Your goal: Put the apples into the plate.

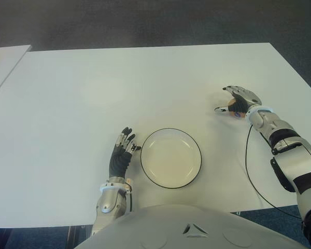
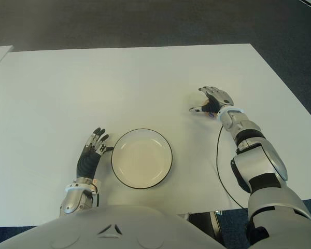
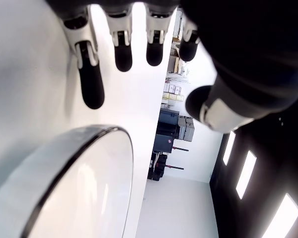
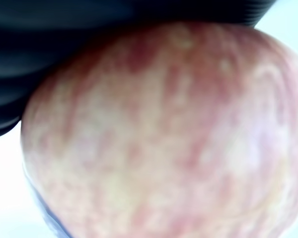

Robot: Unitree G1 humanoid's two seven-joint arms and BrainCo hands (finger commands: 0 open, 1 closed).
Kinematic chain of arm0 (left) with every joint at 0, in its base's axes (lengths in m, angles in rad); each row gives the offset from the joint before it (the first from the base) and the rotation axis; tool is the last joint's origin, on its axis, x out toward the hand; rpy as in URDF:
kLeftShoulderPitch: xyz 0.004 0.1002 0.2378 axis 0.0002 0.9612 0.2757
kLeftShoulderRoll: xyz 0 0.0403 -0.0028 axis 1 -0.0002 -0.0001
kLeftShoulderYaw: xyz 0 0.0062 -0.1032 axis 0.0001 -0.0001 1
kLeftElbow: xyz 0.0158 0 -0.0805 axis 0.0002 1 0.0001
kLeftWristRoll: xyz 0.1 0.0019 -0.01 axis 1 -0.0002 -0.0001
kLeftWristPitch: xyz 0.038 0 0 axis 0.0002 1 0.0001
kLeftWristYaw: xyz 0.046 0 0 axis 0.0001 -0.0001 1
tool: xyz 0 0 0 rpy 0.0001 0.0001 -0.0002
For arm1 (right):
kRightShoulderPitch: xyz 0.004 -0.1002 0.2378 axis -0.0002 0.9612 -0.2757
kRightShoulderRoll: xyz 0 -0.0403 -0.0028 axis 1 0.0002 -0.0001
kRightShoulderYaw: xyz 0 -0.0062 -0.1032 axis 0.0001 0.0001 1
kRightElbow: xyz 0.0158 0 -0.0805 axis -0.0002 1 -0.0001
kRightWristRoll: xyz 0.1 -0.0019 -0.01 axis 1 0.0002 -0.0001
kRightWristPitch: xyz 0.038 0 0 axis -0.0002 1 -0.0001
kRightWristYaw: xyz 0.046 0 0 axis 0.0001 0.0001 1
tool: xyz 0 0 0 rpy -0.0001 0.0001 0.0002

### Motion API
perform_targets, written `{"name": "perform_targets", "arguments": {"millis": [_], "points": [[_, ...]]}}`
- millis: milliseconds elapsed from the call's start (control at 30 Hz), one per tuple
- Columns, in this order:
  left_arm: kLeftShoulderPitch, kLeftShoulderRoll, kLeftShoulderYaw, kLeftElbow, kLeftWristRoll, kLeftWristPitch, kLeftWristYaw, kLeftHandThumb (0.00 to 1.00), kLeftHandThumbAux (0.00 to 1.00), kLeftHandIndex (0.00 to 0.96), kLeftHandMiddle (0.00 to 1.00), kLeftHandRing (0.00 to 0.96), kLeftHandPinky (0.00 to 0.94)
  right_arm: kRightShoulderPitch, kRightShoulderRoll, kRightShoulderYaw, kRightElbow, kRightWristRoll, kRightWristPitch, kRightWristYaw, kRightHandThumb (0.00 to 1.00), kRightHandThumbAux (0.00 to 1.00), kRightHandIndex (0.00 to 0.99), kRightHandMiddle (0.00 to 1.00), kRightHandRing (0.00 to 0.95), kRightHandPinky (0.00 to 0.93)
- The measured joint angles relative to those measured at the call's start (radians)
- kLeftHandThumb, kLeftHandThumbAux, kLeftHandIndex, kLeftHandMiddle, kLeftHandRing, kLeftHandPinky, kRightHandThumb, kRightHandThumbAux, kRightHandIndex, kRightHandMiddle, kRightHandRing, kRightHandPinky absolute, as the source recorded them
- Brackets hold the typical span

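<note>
A red-and-yellow apple (image 4: 159, 134) fills the right wrist view, pressed against the dark palm. In the eye views only a sliver of the apple (image 1: 238, 112) shows under my right hand (image 1: 237, 101), far right on the white table (image 1: 93, 93). That hand's fingers reach out nearly straight past the apple and the thumb reaches out toward the table's middle. The white plate (image 1: 171, 158) with a dark rim lies near the front edge and holds nothing. My left hand (image 1: 123, 153) shows just left of the plate, its fingers (image 3: 92, 84) straight and spread, holding nothing.
A black cable (image 1: 247, 161) loops over the table from my right forearm toward the front edge. The corner of a second white table (image 1: 2, 62) shows at the far left. Dark floor lies beyond the far edge.
</note>
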Motion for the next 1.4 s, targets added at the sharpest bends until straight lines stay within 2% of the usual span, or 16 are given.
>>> {"name": "perform_targets", "arguments": {"millis": [333,533,600,667,733,767,867,1000,1167,1333,1400], "points": [[0.0,0.008,0.011,-0.004,-0.014,0.007,-0.016,0.234,0.619,0.008,0.091,0.126,0.15,0.015,-0.022,0.004,0.001,0.0,0.0,-0.019,0.51,0.426,0.081,0.137,0.166,0.233],[0.0,0.014,0.02,-0.004,-0.019,0.008,-0.026,0.238,0.613,0.005,0.086,0.123,0.155,0.022,-0.031,0.002,0.001,0.002,0.0,-0.032,0.562,0.444,0.193,0.222,0.239,0.309],[0.0,0.015,0.024,-0.004,-0.019,0.008,-0.028,0.239,0.612,0.004,0.082,0.118,0.142,0.024,-0.031,0.002,0.001,0.002,0.0,-0.037,0.592,0.458,0.253,0.295,0.307,0.367],[0.0,0.016,0.029,-0.005,-0.019,0.008,-0.03,0.239,0.612,0.005,0.08,0.115,0.14,0.027,-0.03,0.002,0.001,0.001,-0.001,-0.048,0.64,0.479,0.337,0.423,0.428,0.458],[0.0,0.017,0.032,-0.006,-0.019,0.01,-0.03,0.24,0.611,0.007,0.082,0.115,0.142,0.03,-0.03,0.004,0.001,0.001,-0.001,-0.063,0.678,0.586,0.381,0.494,0.494,0.5],[0.0,0.017,0.034,-0.007,-0.019,0.011,-0.03,0.24,0.608,0.009,0.083,0.117,0.145,0.032,-0.03,0.004,0.001,0.001,-0.001,-0.07,0.736,0.619,0.385,0.497,0.528,0.521],[0.0,0.017,0.035,-0.008,-0.019,0.014,-0.03,0.239,0.603,0.013,0.087,0.121,0.155,0.038,-0.03,0.004,0.002,0.001,0.0,-0.089,0.808,0.658,0.397,0.498,0.592,0.567],[-0.001,0.017,0.036,-0.009,-0.019,0.016,-0.03,0.24,0.606,0.015,0.088,0.121,0.144,0.044,-0.028,-0.001,0.002,0.003,0.003,-0.107,0.838,0.671,0.408,0.498,0.65,0.578],[-0.001,0.017,0.039,-0.008,-0.02,0.016,-0.033,0.233,0.597,0.01,0.081,0.112,0.137,0.049,-0.015,-0.024,0.002,0.02,0.027,-0.112,0.851,0.677,0.404,0.511,0.734,0.545],[-0.001,0.017,0.042,-0.008,-0.02,0.016,-0.036,0.239,0.596,0.005,0.074,0.104,0.131,0.05,-0.004,-0.04,0.001,0.032,0.051,-0.112,0.853,0.679,0.401,0.52,0.77,0.5],[0.0,0.017,0.043,-0.008,-0.021,0.016,-0.037,0.241,0.598,0.004,0.07,0.1,0.126,0.05,0.0,-0.046,0.001,0.036,0.059,-0.112,0.854,0.679,0.399,0.523,0.783,0.515]]}}
